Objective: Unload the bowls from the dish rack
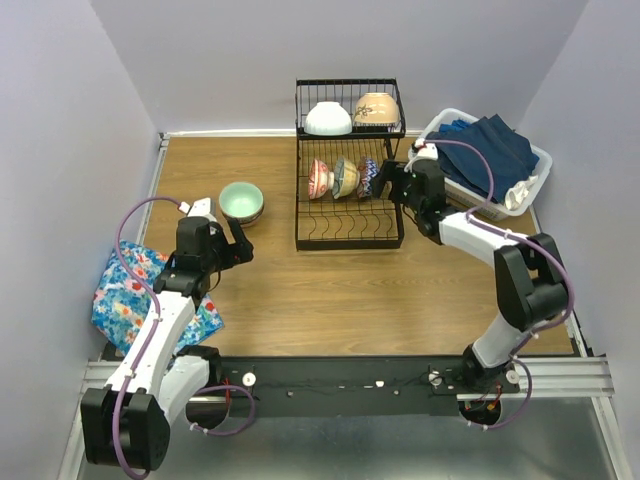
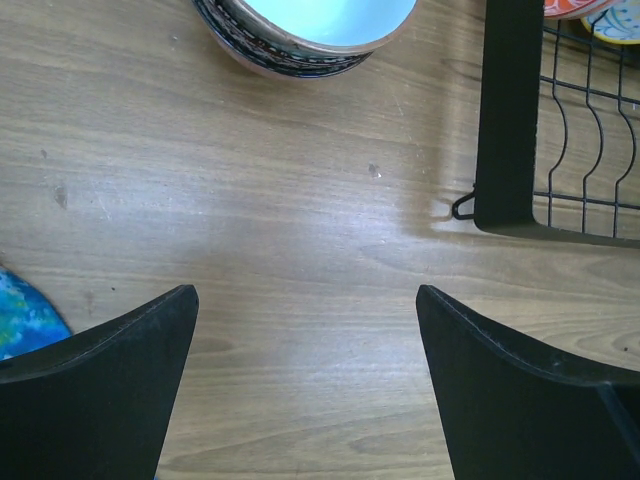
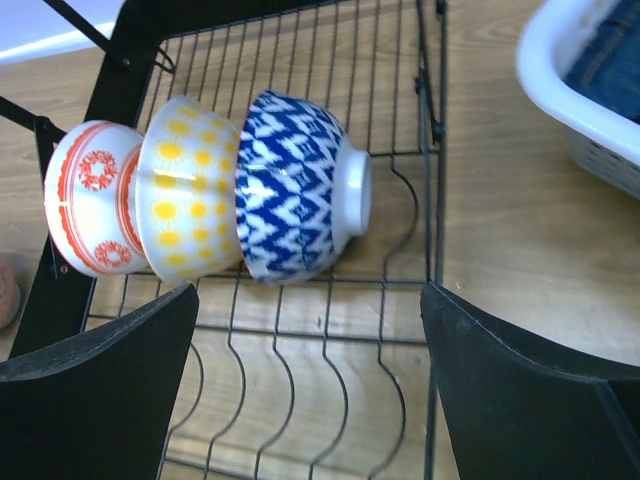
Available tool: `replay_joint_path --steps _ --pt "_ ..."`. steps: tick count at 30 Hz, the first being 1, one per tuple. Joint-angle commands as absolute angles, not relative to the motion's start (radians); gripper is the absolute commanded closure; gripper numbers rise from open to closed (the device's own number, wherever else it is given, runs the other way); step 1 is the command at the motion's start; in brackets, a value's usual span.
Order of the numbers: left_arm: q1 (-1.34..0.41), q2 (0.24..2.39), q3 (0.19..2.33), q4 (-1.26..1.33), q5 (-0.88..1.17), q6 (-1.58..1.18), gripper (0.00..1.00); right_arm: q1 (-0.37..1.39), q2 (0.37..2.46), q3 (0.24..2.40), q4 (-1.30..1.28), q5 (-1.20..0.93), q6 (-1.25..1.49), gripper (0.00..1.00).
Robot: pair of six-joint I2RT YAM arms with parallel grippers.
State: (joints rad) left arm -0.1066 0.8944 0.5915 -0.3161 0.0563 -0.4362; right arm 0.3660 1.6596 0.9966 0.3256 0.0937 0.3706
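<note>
My right gripper [image 3: 308,295] stood wide open and empty before the blue-zigzag bowl [image 3: 295,185], which leaned on edge against the yellow-dotted bowl [image 3: 190,190] in the dish rack [image 1: 345,225]. Risk judged: a skewed pinch could topple the row. My left gripper [image 2: 305,295] hung open near the mint-green bowl [image 2: 320,15].

The dish rack [image 1: 350,215] is black wire. In its lower tray, one bowl is white with a red-orange pattern [image 3: 95,200], the next cream with yellow dots [image 3: 190,190], the third white with blue zigzags [image 3: 295,190]. On the upper shelf are a plain white bowl [image 1: 328,119] and a beige bowl [image 1: 376,108]. The mint-green bowl [image 1: 241,200] has a pinkish rim; the bowl under it [image 2: 270,55] shows a dark patterned band. The table [image 1: 330,290] is brown woodgrain. A white basket [image 1: 540,160] holds navy cloths [image 1: 490,145]. The cloth at left [image 1: 125,295] is blue with a floral print.
</note>
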Motion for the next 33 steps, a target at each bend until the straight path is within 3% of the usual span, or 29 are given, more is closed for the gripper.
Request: replay_joint_path --steps 1,33 --pt "-0.114 0.891 0.594 -0.261 0.066 -0.407 0.01 0.353 1.749 1.069 0.449 0.018 0.344 0.00" --pt "-0.094 0.928 0.615 -0.236 0.067 -0.385 0.01 0.319 2.036 1.224 0.529 -0.118 0.426 0.00"
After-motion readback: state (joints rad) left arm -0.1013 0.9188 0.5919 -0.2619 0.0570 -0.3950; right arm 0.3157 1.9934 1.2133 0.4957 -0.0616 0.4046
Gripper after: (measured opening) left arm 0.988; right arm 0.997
